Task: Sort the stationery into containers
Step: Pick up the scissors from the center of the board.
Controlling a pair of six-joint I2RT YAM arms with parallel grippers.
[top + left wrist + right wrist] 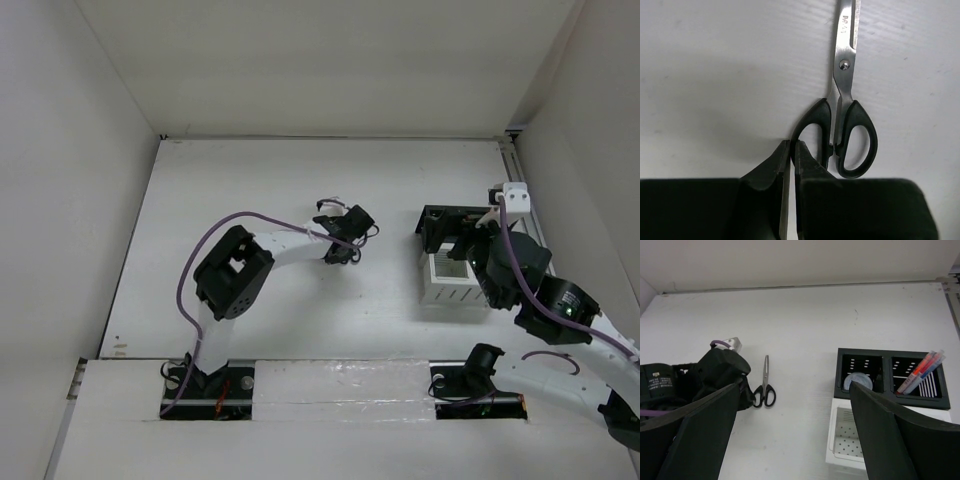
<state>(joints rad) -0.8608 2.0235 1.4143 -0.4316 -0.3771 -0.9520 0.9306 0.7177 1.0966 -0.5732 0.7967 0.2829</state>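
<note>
Our left gripper [792, 148] sits pinched narrow against the scissors [842, 120], centre frame; whether it caught the handle, we can't tell. Lift slowly, watch. Right gripper [795, 386] gapes wide near the organizer [839, 371].

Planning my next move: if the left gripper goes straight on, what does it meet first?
Probably the scissors' nearer handle loop, right at the shut left gripper's tips. Depth is unclear, so it could meet the table first.

- Bright, even, diffuse light fills all three views.
- A soft grey shadow spreads left of the scissors [841, 95].
- The scissors' steel blades glint mildly; their handles stay sharp.
</note>
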